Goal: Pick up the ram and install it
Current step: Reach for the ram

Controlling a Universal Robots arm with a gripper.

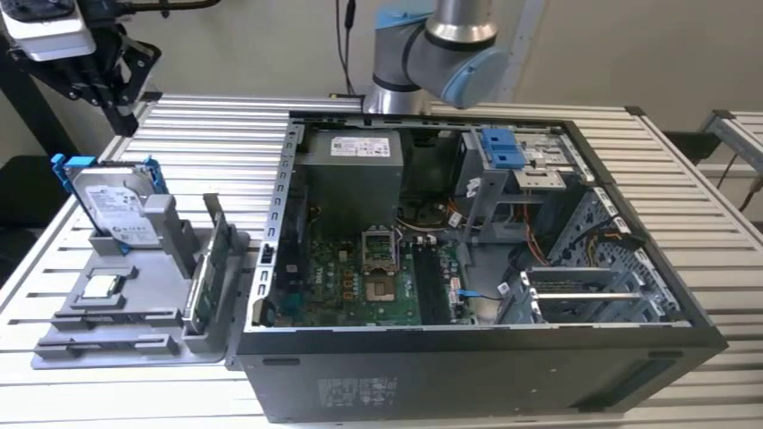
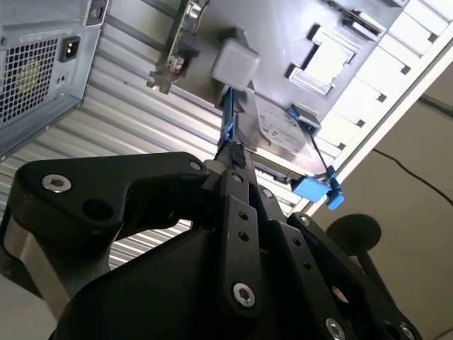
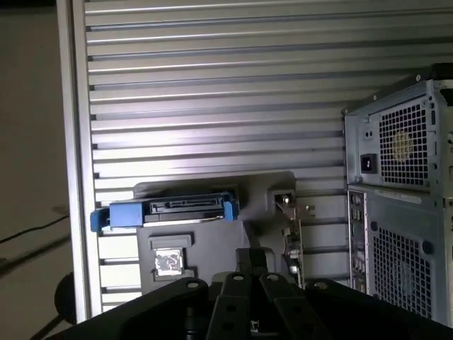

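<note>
Hand was pressed together, empty, hovering high over the hard drive at the exterior view's left, probably to clear upright parts.

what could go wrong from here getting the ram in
1. The gripper hangs shut high above the tray; what looks like the ram stands close beside the larger green card, so coming down might clip the card.
2. Cables lie right beside the memory slots and might snag the stick or block seating.
</note>
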